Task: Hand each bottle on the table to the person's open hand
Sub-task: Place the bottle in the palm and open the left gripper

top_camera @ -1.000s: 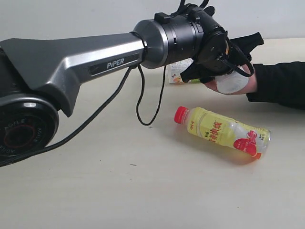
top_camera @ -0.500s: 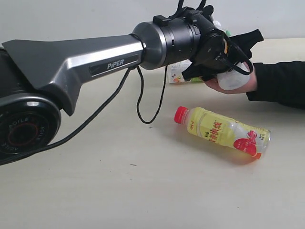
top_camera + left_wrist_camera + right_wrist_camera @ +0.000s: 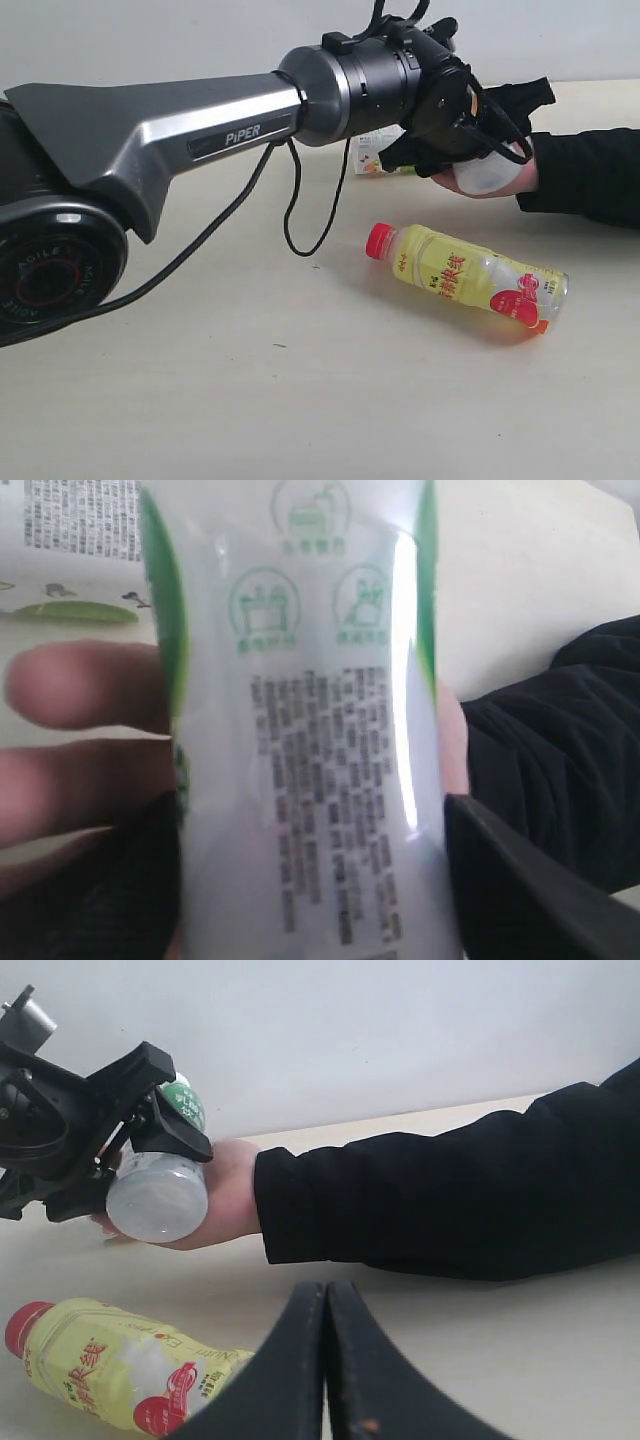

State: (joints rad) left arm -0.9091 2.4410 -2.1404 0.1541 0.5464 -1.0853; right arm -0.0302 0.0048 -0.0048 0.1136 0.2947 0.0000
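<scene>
Nearest: table (image 3: pixel 300 400), pale and matte. Right pincer (image 3: pixel 325 1360) sits low over it, jaws pressed together with nothing between them. By my reading it is parked out of the way of the handover.

Next: juice bottle (image 3: pixel 465 275), yellow with a red cap, lying on its side on the table, well apart from both pincers. Untouched, so it awaits its turn.

Beyond it: arm (image 3: pixel 200 130) reaches across the middle to the right side. Left pincer (image 3: pixel 478 135) is opening around the clear bottle (image 3: pixel 157 1198), which has a white-and-green label and is held on its side, base toward the right wrist camera. The bottle lies in the palm of the hand (image 3: pixel 228 1195). The left wrist view shows fingers on one side of the label and the thumb on the other. Held sideways so it lies across the palm, I judge. Black sleeve (image 3: pixel 590 175) trails off behind the hand.

Judgement: bottle delivered, release under way. Next move calls for parting the jaws further, then lifting clear without dragging the bottle along.

Farthest: white printed carton (image 3: pixel 372 150) on the table past the arm, mostly hidden.
</scene>
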